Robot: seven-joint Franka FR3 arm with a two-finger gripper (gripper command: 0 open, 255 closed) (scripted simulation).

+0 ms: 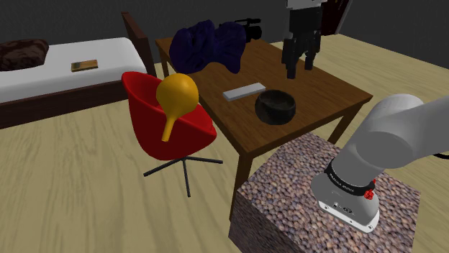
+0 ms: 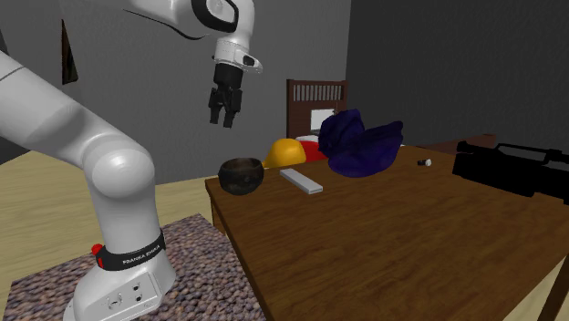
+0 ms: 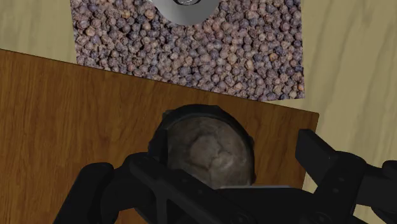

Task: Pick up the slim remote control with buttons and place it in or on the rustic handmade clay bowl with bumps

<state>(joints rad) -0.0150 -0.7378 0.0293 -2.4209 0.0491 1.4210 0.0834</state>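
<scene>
Shoulder view: hovers high over bowl point(image 1: 275, 106) with gripper point(image 1: 301, 70) seemingly spread and empty. Has yet to grasp remote point(image 1: 243, 91) lying beside bowl, lift it, set it in.

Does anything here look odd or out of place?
A big yellow gourd sits in the red chair, an odd thing to find on a seat. On the table, the remote and bowl look tidy and undamaged.

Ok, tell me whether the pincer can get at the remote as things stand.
Probably yes: the pincer hangs open above the table, and the remote lies bare beside the bowl, nothing over it.
</scene>
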